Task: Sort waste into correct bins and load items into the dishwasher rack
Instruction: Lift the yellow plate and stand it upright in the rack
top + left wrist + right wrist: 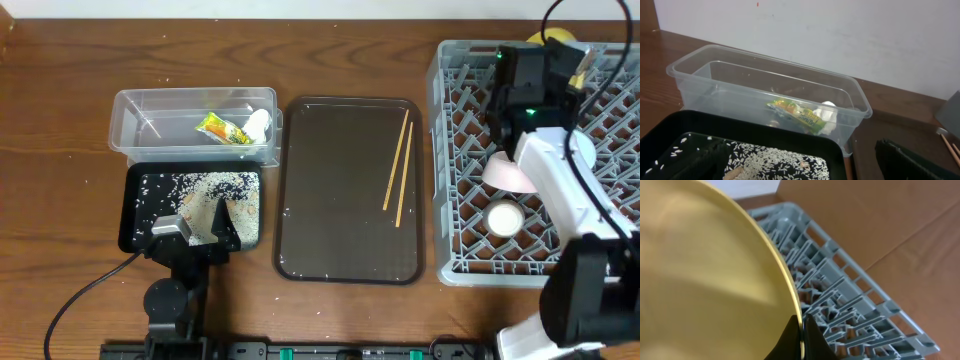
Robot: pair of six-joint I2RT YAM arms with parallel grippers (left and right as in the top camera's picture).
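The yellow plate [705, 275] fills the right wrist view, standing on edge over the grey dishwasher rack [855, 305]. My right gripper [802, 337] is shut on its rim; from overhead only a sliver of the plate [561, 38] shows past the arm. A white-pinkish bowl [503, 170] and a white cup [504, 218] sit in the rack [450, 150]. Two chopsticks [398, 165] lie on the brown serving tray. The clear tub [700, 75] holds the green-and-orange wrapper [792, 111] and white scrap [828, 111]. Rice grains [775, 162] cover the black tray [790, 135], over which my left gripper [195, 222] hangs open and empty.
The dark-brown serving tray [340, 230] lies between the bins and the rack, with a few stray grains along its edges. A black cable [75, 300] runs from the left arm's wrist across the front left of the wooden table. A white wall stands behind the tub.
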